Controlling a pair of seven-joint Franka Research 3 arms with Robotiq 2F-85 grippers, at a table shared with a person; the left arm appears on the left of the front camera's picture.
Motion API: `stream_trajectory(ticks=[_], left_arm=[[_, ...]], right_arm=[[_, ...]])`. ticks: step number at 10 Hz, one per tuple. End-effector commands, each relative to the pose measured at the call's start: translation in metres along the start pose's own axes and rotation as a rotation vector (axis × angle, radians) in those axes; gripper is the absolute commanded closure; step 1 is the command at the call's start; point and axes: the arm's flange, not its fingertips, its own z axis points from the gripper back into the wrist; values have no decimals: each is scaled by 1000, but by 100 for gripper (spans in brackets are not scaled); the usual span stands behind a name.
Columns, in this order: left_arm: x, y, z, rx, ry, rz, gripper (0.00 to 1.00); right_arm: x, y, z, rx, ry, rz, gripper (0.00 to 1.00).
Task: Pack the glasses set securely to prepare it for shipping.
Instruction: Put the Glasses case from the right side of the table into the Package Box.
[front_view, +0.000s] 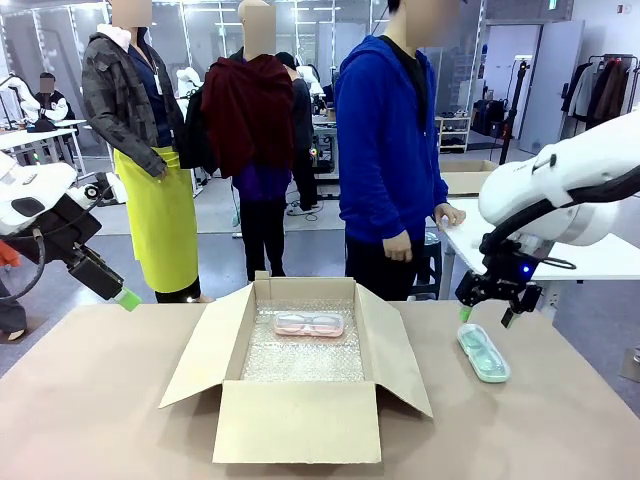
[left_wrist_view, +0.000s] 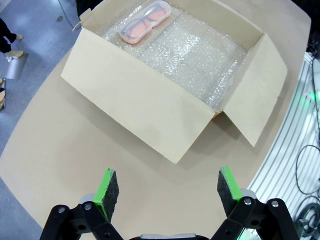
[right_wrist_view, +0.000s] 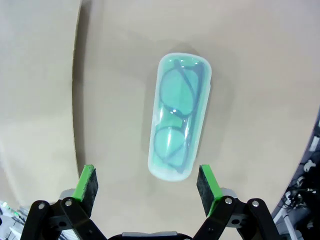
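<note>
The pale pink glasses case (front_view: 309, 324) lies on bubble wrap at the far side of an open cardboard box (front_view: 300, 420); it also appears in the left wrist view as the pink case (left_wrist_view: 145, 21). The mint green case (front_view: 483, 352) rests on the table right of the box, seen from above as the green case (right_wrist_view: 180, 116) with dark-framed glasses inside. My right gripper (front_view: 485, 312) hovers open just above the green case's far end, jaws (right_wrist_view: 147, 184) spread wider than the case. My left gripper (front_view: 124, 298) hangs open high above the table's left part, its fingers (left_wrist_view: 106, 186) holding nothing.
The box's flaps (front_view: 203, 348) spread out to the left, right and front. A person in a blue top (front_view: 388, 150) stands behind the table, a hand on a white side table (front_view: 560, 255). Bare tabletop (front_view: 90, 400) lies left and right of the box.
</note>
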Motion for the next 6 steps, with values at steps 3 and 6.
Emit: stream_trajectory(ticks=[3, 6], left_arm=[[-2, 2, 2, -23, -17, -13, 0], [-2, 2, 2, -23, -17, -13, 0]], right_arm=[[6, -2, -37, -54, 44, -68, 0], [3, -8, -61, -93, 69, -74, 0]])
